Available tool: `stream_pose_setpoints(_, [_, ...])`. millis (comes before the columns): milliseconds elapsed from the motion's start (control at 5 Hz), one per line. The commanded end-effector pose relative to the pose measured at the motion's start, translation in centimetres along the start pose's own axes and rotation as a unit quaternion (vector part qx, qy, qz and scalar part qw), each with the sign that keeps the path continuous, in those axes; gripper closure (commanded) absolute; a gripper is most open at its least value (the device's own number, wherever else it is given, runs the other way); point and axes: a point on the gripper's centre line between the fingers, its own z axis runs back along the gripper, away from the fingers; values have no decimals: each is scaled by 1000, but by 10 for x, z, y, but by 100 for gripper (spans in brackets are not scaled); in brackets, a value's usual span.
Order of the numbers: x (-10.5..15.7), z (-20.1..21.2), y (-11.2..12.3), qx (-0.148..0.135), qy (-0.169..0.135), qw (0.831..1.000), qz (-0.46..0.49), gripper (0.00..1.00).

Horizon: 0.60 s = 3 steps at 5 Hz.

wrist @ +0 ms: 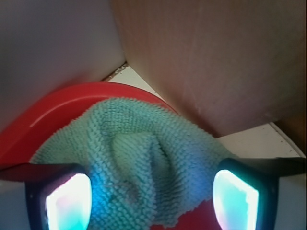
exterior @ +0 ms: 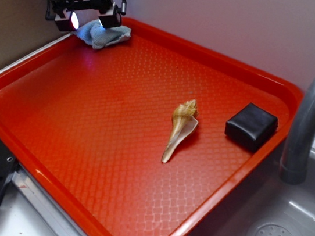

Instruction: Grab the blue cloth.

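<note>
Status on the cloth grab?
Gripper open, fingers straddling blue cloth at tray far corner. Not yet closed. Shell, black block well clear.

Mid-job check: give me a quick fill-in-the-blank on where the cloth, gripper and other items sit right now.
1. The cloth lies in the tray's far ____ corner.
2. The gripper is ____, one finger on each side of the cloth.
3. The shell lies between the cloth and the ____ block.
4. Right of the tray stands a grey ____.

Missing words: left; open; black; faucet
</note>
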Motion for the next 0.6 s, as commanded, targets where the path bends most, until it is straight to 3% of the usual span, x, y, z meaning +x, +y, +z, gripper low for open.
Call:
stream_pose_setpoints(0, [-27,17,-14,-46,9,995,-84,0])
stream_pose_setpoints(200, [-30,21,-22,-57,9,994,-98,0])
stream_pose_setpoints(400, [-26,10,-23,-47,11,994,-101,0])
